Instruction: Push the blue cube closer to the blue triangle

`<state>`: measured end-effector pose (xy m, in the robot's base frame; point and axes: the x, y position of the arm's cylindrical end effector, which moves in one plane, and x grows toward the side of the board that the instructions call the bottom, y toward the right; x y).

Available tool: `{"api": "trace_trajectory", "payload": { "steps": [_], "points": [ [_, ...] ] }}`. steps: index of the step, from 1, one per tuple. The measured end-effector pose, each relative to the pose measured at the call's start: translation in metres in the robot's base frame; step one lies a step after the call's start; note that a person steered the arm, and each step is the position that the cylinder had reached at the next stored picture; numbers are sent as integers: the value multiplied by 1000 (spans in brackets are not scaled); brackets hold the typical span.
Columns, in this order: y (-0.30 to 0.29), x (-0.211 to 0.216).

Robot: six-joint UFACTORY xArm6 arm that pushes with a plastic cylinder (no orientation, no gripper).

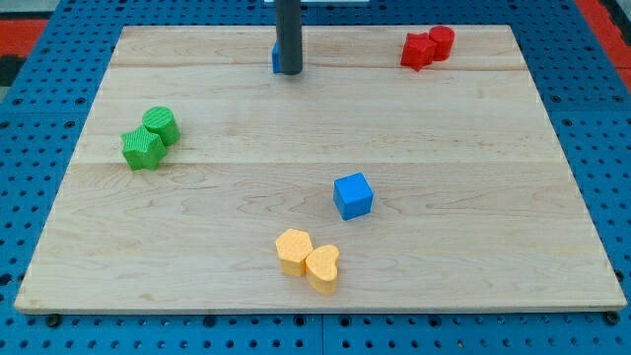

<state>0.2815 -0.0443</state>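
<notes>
Camera view looks down on a pale wooden board [325,128] resting on a blue pegboard surface [30,148]. At the frame's top centre a dark rod comes straight down; my tip [288,72] touches the board there. The arm carries no hand or gripper, only this rod, so nothing is grasped. A blue block [275,58], its shape mostly hidden, peeks out just left of the rod and appears to touch it; whether this is the blue triangle I cannot tell for sure. The blue cube [353,195] sits alone right of centre in the lower half, well apart from my tip. Just below it, near the bottom edge, two yellow blocks touch: a yellow flower-like block [294,250] and a yellow heart [322,267]. At the left, a green star-like block [143,148] touches a green cylinder [160,125]. In the upper right, two red blocks [427,46] sit pressed together.
</notes>
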Motion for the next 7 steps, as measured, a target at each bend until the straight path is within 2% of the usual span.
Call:
{"api": "trace_trajectory", "payload": {
  "steps": [1, 2, 3, 4, 5, 6, 7],
  "points": [
    [-1, -27],
    [18, -25],
    [126, 10],
    [197, 86],
    [208, 185],
    [206, 254],
    [165, 279]
  ]
}}
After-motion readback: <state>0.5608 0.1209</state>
